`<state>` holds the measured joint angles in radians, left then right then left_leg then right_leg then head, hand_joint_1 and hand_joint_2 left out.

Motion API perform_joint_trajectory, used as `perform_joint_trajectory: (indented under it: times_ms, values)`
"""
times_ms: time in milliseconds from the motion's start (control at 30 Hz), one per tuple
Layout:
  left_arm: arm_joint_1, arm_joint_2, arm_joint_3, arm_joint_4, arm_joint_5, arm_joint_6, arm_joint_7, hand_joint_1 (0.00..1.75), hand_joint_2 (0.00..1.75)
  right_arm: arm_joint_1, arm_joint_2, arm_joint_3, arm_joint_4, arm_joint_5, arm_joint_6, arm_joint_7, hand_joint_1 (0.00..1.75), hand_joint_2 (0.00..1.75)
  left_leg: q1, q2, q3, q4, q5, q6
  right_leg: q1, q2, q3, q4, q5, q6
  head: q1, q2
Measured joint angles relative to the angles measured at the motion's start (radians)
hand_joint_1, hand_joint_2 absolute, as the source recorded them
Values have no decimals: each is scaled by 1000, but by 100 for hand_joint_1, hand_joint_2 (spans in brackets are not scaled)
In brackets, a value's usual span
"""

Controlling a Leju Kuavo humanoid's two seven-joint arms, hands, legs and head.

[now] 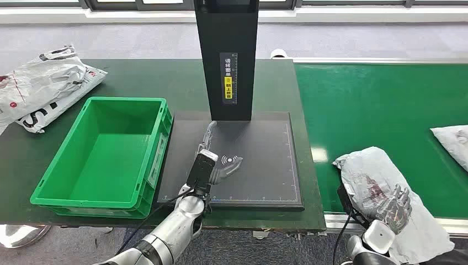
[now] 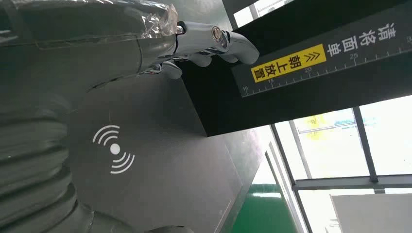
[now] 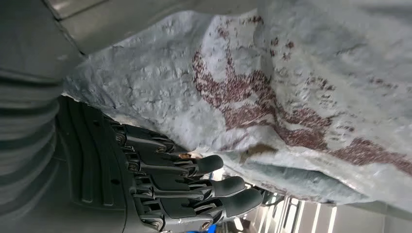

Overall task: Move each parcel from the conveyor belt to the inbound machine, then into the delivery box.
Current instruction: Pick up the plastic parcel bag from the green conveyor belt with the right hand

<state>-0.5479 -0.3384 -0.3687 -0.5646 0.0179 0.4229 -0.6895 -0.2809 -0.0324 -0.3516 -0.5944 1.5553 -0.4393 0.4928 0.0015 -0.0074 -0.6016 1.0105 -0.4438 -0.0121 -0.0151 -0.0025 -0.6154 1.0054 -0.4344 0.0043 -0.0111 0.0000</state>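
**Right hand on a parcel at the belt's near edge, left hand bare over the scanner plate**

From above, the grey parcel (image 1: 368, 182) lay across the near edge of the green conveyor belt (image 1: 375, 105), its long axis running from the belt's near left part down toward the robot, the lower end hanging past the belt's rim. The right hand (image 1: 393, 205) lay on top of it, fingers spread over the wrapping. The right wrist camera added what the high view could not: dark fingers (image 3: 214, 187) curled under the parcel's (image 3: 291, 97) crumpled fold, beside a reddish-brown print, so the hand had hold of it.

The left hand (image 1: 216, 160) hovered over the black plate of the inbound machine (image 1: 276, 160), fingers apart and holding nothing. Its wrist camera showed the white wireless mark (image 2: 114, 149) on the plate and the yellow label (image 2: 287, 63) on the black column close by the fingertips (image 2: 238, 46).

The green delivery box (image 1: 99, 154) stood just left of the plate. A second parcel (image 1: 453, 141) lay at the belt's right edge, and a heap of white bags (image 1: 44, 85) sat beyond the box on the far left.
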Motion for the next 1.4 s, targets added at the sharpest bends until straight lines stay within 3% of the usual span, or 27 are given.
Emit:
perform_joint_trajectory:
  times_ms: [133, 267, 433, 667, 1400]
  values:
    - [-5, 1, 4, 1, -2, -3, 0, 0, 175, -19, -17, 21, 34, 0, 34, 16, 3, 175, 1, 1, 2, 0, 0, 1, 1, 0, 2, 0, -1, 1, 0, 0]
    - [-11, 2, 7, 6, -5, -4, -2, 0, 175, -39, -33, 39, 74, 0, 90, 24, 175, 175, 1, 1, 5, 0, -1, 3, 0, 0, 8, -3, -1, 3, 0, 0]
    - [-13, 10, 26, 11, -8, -3, -8, 0, 175, -81, -49, 51, 134, 0, 140, 2, 175, 175, 1, 0, 9, 0, 0, 8, 0, 0, 15, -7, 1, 8, 0, 0]
    - [-1, 31, 56, -6, -16, 7, -12, 0, 175, -128, -53, 51, 178, -6, 37, -79, 175, 175, -2, -2, 6, 1, 2, 10, -3, 0, 13, -7, 4, 11, 0, 0]
    - [7, 40, 76, -26, -19, 10, -12, 0, 175, -155, -52, 51, 212, -7, 23, -92, 175, 175, -2, -2, 3, 1, 1, 10, -3, -1, 10, -7, 3, 11, 0, 0]
